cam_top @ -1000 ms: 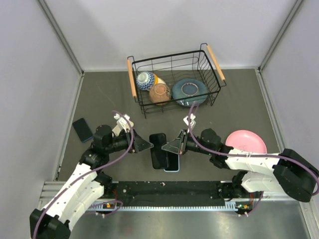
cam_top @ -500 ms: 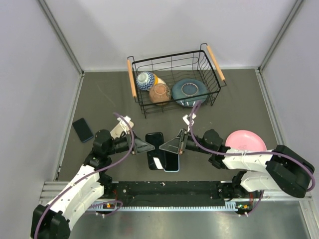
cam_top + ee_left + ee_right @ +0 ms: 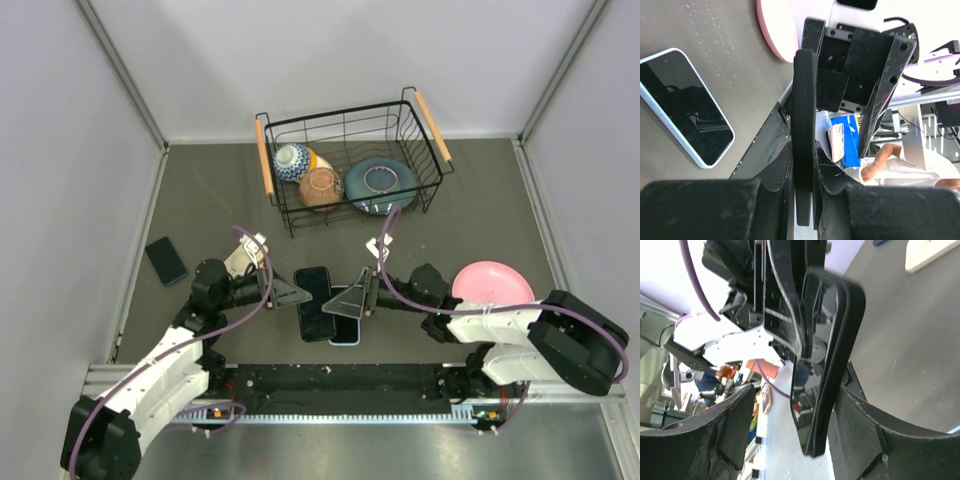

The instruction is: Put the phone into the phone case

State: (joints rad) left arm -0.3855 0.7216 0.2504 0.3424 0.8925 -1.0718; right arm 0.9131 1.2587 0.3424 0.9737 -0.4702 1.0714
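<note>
The black phone case (image 3: 316, 300) is held up between the two arms, near the front middle of the desk (image 3: 480, 205). The left claw (image 3: 303, 294) is closed tight on one end of it. The right claw (image 3: 333, 303) has its fingers apart around the other end, with a gap at one side. The phone (image 3: 347, 333), with a pale blue rim, lies flat on the desk, partly under the case, screen up.

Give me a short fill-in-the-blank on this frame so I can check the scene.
The left gripper is shut on the ___ phone case. The light-rimmed phone lies flat on the ___. The pink plate sits beside the ___ arm.
Missing words: black; table; right.
</note>
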